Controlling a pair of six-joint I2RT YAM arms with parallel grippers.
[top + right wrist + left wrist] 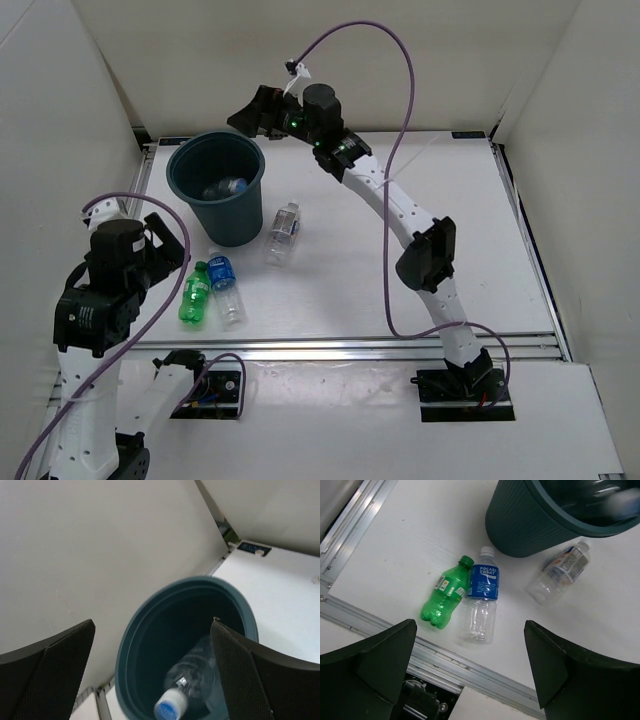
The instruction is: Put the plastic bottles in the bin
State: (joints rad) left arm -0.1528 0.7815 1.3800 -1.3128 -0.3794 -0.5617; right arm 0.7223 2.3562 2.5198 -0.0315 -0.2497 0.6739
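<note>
The dark teal bin [180, 165] stands at the table's back left. A clear bottle with a blue-white cap [226, 186] lies inside it, slightly blurred in the right wrist view [196, 682]. My right gripper [250, 112] hangs open and empty above the bin's rim [125, 650]. A clear bottle [283, 233] lies just right of the bin. The blue-label bottle [224, 285] and the green bottle [195, 293] lie side by side in front of it. My left gripper [172, 240] is open and empty, held above these two [482, 597] [447, 594].
A metal rail [400, 345] runs along the table's near edge, with a step down to the arm bases. White walls close in the left, back and right. The right arm's purple cable [400, 120] loops high over the table.
</note>
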